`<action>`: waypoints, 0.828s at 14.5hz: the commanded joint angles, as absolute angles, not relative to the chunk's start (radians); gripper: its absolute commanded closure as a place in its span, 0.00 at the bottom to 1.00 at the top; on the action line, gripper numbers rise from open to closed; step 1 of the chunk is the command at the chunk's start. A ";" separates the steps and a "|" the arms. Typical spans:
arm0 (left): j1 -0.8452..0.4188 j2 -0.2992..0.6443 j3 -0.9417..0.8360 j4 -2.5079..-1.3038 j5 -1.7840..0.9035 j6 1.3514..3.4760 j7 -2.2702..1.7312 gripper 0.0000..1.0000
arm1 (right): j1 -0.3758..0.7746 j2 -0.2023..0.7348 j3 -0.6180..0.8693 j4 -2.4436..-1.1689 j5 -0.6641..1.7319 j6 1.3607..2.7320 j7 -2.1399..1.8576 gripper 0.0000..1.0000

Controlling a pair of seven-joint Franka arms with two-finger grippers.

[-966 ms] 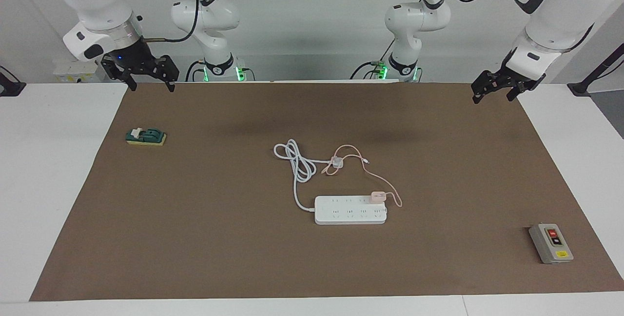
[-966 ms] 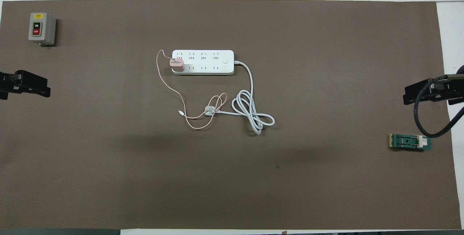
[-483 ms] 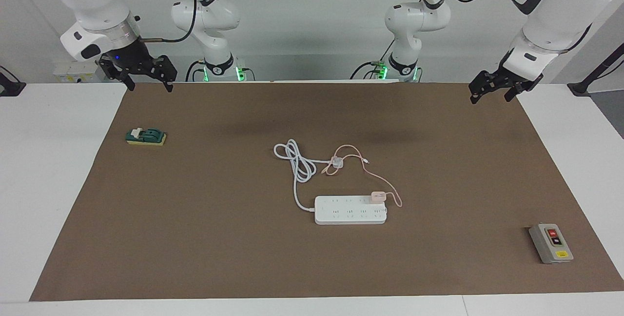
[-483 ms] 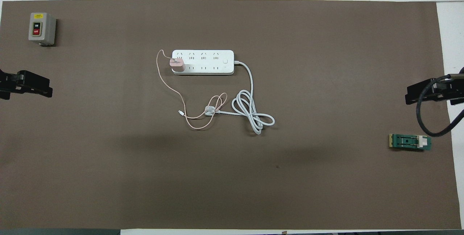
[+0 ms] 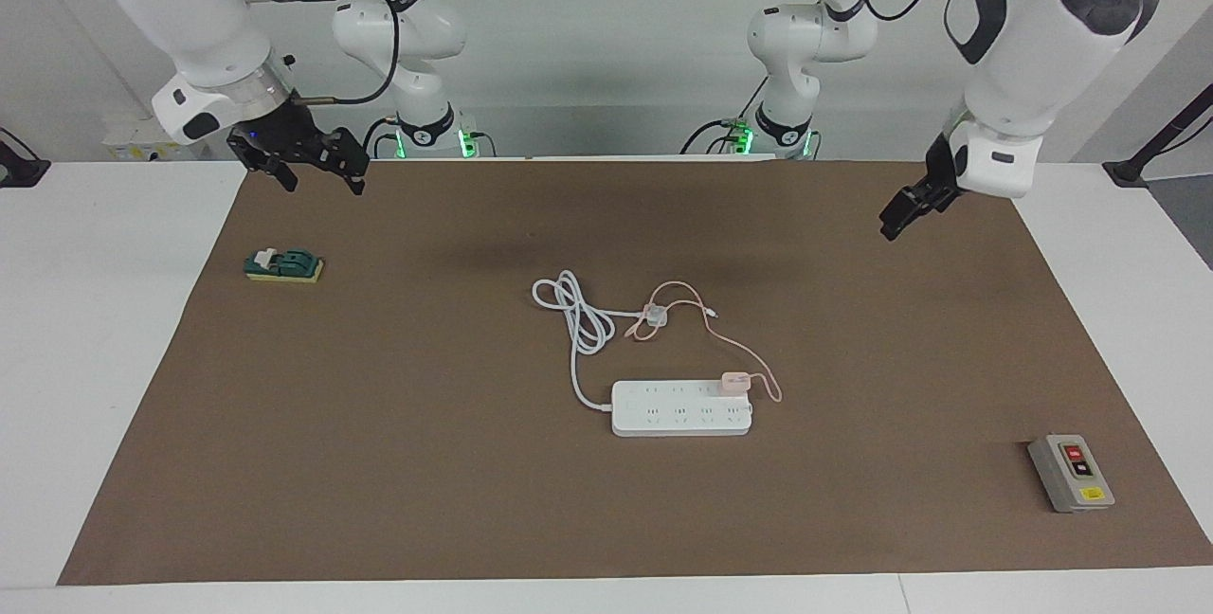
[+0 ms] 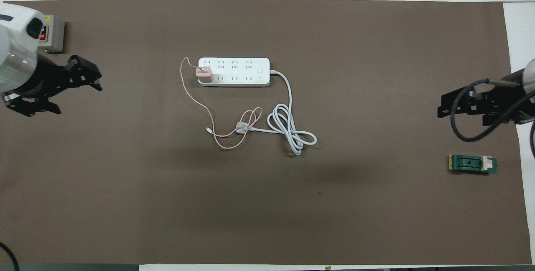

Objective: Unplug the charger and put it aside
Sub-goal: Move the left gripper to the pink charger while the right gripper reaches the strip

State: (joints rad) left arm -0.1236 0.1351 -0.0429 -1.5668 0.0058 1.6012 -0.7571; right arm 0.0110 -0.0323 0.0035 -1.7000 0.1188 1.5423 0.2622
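Two end effectors hang high in the facing view: left end effector [image 5: 896, 221] upper right, fingers unreadable; right end effector [image 5: 313, 173] upper left, spread. Charger [image 5: 735, 382] sits plugged in the power strip [image 5: 680, 408], lower-left of the left one, which seems nearer. Overhead view: charger [image 6: 204, 75] centre-left, left end effector [image 6: 79, 83] at the left edge.

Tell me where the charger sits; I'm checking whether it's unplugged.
The charger is plugged into the power strip at its end toward the left arm, mid-mat.
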 commanded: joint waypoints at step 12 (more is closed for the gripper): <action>-0.426 0.709 0.137 -1.121 -0.032 1.856 -1.725 0.00 | 0.291 0.409 0.011 -1.582 0.607 1.940 1.207 0.00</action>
State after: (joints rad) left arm -0.3981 0.6788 0.0961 -1.1754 -0.0049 1.8342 -1.6641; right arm 0.2867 0.3181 0.0128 -1.6831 0.5618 1.9453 1.1227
